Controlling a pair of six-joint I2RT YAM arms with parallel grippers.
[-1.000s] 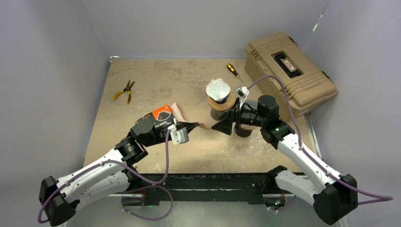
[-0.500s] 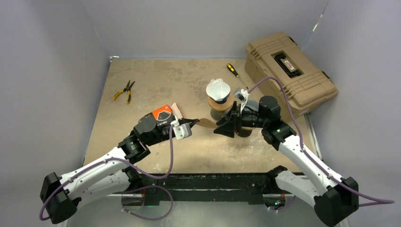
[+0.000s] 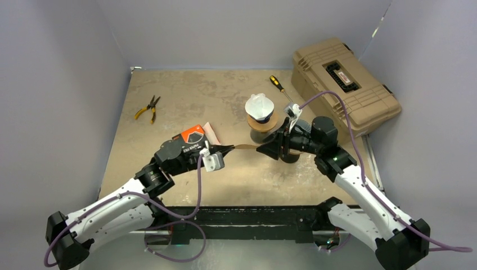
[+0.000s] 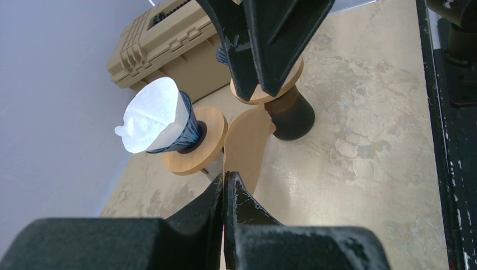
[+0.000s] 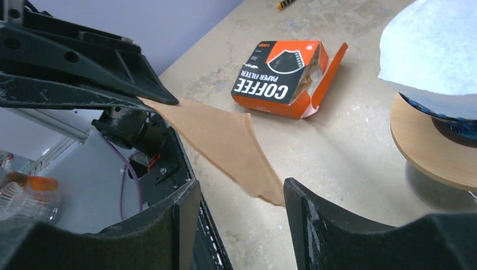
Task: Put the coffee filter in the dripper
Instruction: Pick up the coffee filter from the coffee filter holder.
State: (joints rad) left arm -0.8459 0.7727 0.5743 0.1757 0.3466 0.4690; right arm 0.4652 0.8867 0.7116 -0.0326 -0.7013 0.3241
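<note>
Left hand is clamped on the flat brown paper coffee filter, held in the air over the middle of the desk; right hand straddles its far tip, fingers apart. If the left lets go before the right closes, the paper likely flutters down; both pulling could tear it.

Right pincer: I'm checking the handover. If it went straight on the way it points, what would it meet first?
The brown coffee filter: its free end lies between the open fingers of the right pincer; farther along, probably the left pincer gripping the other end.
</note>
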